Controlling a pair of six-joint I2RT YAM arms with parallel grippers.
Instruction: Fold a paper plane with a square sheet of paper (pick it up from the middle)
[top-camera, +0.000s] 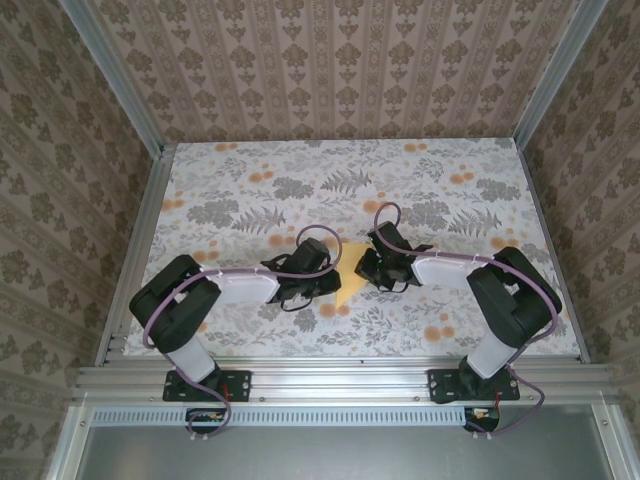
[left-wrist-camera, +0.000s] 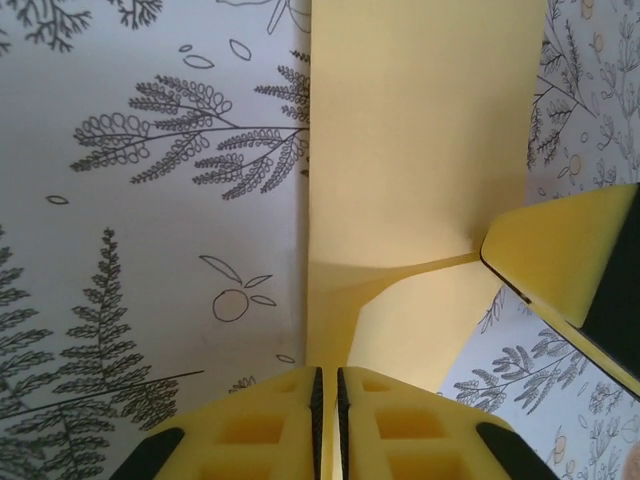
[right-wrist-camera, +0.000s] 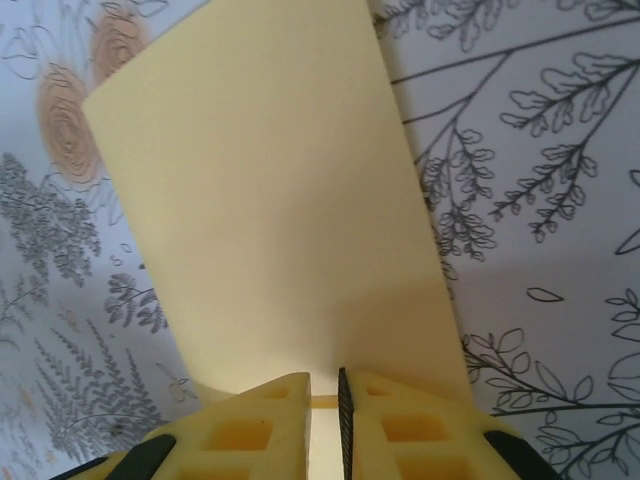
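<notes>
Desk (top-camera: 250, 170) centre: yellow paper sheet (top-camera: 350, 278), part-folded; one crease shows in left wrist view.
L claw (top-camera: 328, 282): just left of desk centre, tips at sheet edge. Fingers (left-wrist-camera: 270, 420) nearly together, thin slit only. Grip on sheet: cannot tell.
R claw (top-camera: 372, 268): just right of desk centre. Fingers (right-wrist-camera: 400, 430) slightly apart, sheet extends fwd from gap. Grip: cannot tell. In left wrist view, crease runs to one R claw pad (left-wrist-camera: 560, 250).
</notes>
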